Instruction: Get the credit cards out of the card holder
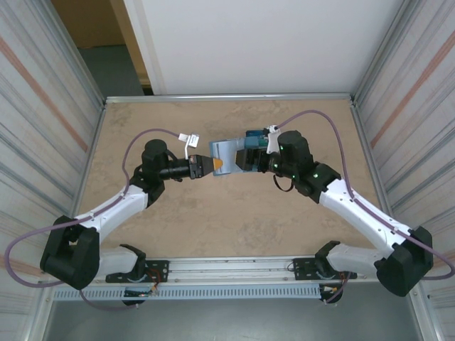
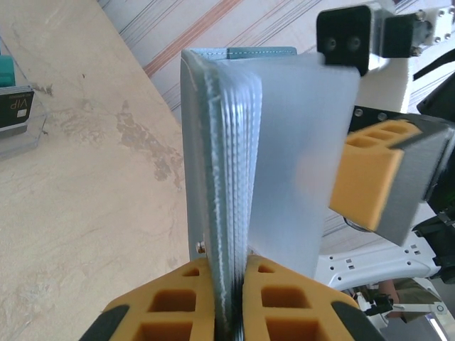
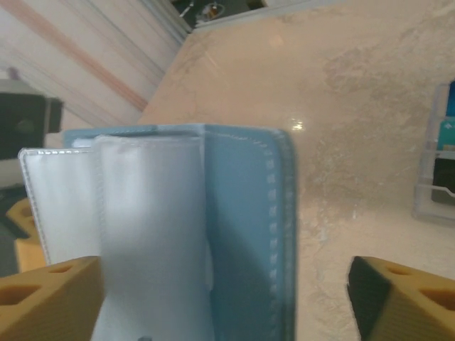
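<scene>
**A:** Hanging over the tan marbled tabletop [image 1: 178, 234], the flat teal-blue bifold card holder [image 1: 224, 153] is spread open, its lower edge clenched by the left gripper [image 2: 229, 284].

**B:** And the right gripper [image 3: 224, 298]?

**A:** Released, jaws astride the frosted grey sleeves [image 3: 142, 213], gripping nothing. I'd judge the pulling is still ahead; whether cards sit inside, I cannot tell.

Card holder [image 1: 222, 156]: teal-blue bifold with a stitched edge, spread open and held on edge near the centre of the bench [image 1: 213, 220], its frosted grey-blue sleeves fanned out. Credit cards [image 2: 14, 106]: teal and dark faces, one marked VIP, upright just beside it at 1 o'clock.
</scene>
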You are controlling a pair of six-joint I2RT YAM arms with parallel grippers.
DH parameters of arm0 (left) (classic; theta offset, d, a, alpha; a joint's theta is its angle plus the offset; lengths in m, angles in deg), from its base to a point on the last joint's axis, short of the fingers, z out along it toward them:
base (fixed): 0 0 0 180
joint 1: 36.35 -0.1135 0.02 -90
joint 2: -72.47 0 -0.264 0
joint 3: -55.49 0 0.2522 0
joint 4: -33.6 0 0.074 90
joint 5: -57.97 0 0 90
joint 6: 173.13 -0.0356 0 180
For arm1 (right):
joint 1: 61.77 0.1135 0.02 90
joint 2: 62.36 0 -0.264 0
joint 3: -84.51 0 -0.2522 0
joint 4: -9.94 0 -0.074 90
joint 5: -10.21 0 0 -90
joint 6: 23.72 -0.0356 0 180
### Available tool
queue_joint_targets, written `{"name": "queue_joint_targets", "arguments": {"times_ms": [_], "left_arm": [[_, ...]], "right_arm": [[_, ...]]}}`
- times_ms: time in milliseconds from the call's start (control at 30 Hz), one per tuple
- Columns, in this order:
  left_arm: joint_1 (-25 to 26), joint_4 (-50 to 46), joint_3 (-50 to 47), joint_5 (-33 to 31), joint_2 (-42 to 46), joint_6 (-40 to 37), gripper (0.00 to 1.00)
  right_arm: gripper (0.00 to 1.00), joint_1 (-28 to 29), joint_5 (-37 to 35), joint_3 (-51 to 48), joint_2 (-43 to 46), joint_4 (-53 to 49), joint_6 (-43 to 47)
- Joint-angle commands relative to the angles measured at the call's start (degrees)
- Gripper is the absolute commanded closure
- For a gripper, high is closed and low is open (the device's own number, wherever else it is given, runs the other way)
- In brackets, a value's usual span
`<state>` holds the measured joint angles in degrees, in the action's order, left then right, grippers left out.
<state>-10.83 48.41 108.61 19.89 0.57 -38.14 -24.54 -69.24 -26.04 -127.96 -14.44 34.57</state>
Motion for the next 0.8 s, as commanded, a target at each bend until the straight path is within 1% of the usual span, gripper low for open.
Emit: {"name": "queue_joint_targets", "arguments": {"times_ms": [0,100,267,400,567,700,767], "left_arm": [[0.1,2.7,2.4,1.8,1.8,-0.2,0.95],[0.1,3.4,2.6,1.8,1.4,0.6,0.95],[0.1,3.9,2.7,1.9,1.1,1.2,0.95],[0.1,3.9,2.8,2.0,1.1,1.5,0.96],[0.1,3.8,2.6,2.1,1.1,1.6,0.95],[0.1,3.9,2.5,2.0,0.9,1.9,0.94],[0.1,4.0,2.6,2.0,0.7,2.0,0.93]], "right_arm": [[0.06,1.1,2.1,-0.2,0.5,-0.7,3.2],[0.02,2.3,2.5,0.5,-0.6,-1.7,4.8],[0.0,3.6,2.5,1.5,-2.9,-2.8,6.4],[0.0,4.8,1.0,2.4,-4.4,-4.1,7.5],[0.03,4.7,0.6,2.5,-5.0,-3.0,7.1],[0.03,5.0,3.9,2.1,-5.2,-0.7,7.2],[0.03,5.5,4.2,2.1,-5.5,-0.3,7.5]]}}
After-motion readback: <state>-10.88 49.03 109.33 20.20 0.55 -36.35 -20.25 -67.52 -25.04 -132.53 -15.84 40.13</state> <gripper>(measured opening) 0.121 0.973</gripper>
